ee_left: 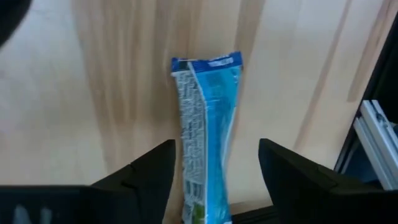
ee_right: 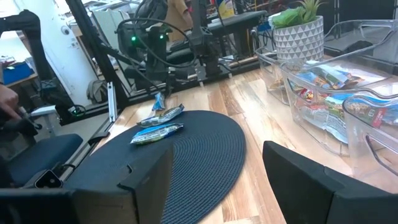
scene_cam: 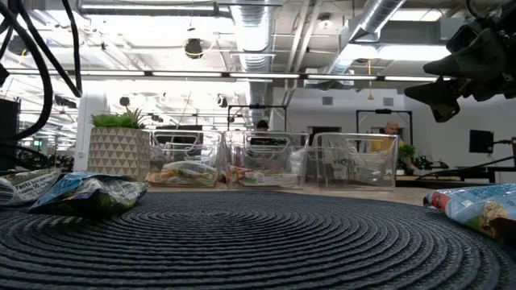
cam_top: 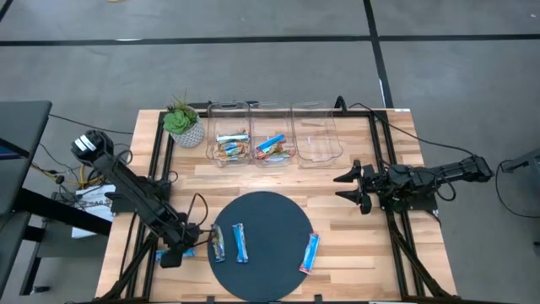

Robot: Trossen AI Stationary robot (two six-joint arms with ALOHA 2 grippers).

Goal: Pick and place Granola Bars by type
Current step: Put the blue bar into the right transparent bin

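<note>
From above, two of three clear bins (cam_top: 274, 135) already hold granola bars (cam_top: 232, 145); three bars (cam_top: 242, 243) wait on the dark round mat (cam_top: 270, 211). The left gripper (cam_top: 172, 256) sits low at the tabletop's (cam_top: 371, 245) edge. Its wrist view shows jaws spread around a blue bar (ee_left: 208, 143), not clamped. The right gripper (cam_top: 353, 187) hovers, jaws wide, empty.

Pale smooth wooden table (cam_top: 354, 253), grain showing. The round dark mat (cam_top: 270, 219) looks woven, ribbed and matt. Clear glossy plastic bins (cam_top: 315, 135). Granola bar (ee_left: 208, 137) wrappers are crinkled, shiny foil-like plastic.
</note>
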